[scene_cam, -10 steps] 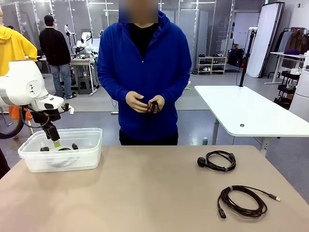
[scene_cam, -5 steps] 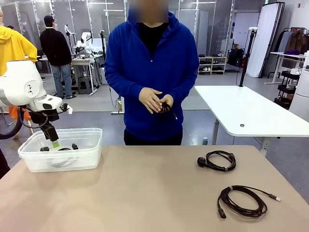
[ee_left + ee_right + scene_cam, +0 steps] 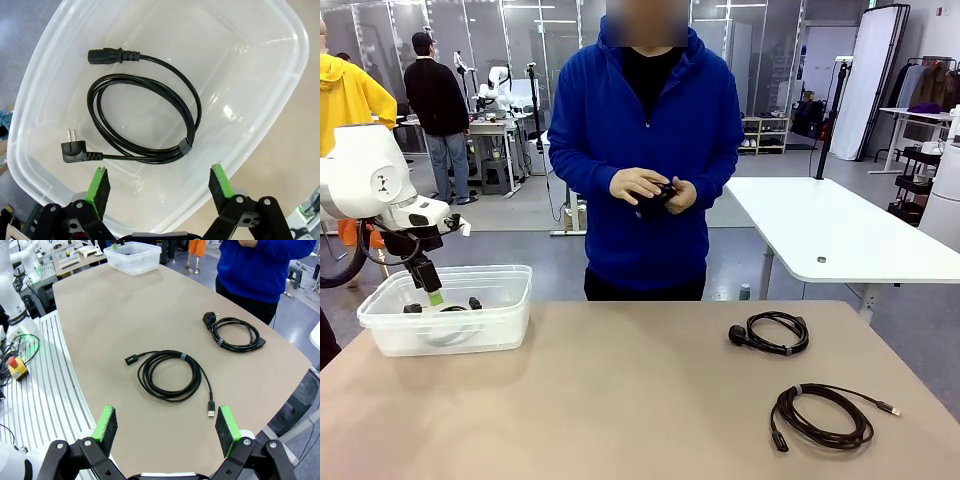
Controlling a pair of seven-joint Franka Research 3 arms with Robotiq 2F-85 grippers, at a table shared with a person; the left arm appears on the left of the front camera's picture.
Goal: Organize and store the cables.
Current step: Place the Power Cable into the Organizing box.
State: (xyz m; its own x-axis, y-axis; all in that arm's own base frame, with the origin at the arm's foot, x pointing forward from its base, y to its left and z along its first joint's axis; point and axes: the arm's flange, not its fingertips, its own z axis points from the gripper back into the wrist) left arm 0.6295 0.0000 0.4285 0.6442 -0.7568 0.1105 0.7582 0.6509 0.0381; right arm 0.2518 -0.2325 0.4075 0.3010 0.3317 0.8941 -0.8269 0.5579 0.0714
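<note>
I've one binned cable (image 3: 185, 146) in the bin (image 3: 500, 320); near cable (image 3: 181, 356) and far cable (image 3: 208, 318) wait right; left gripper (image 3: 160, 177) and right gripper (image 3: 167, 427) fingers apart, empty.

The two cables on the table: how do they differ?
The far cable ends in a round black plug; the near cable ends in a slim silver-tipped one. The far cable lies nearer the person than the near cable. The near cable's silver end trails out of its coil; the far cable's plug sits against its coil. Both are black coils lying flat on the table.
</note>
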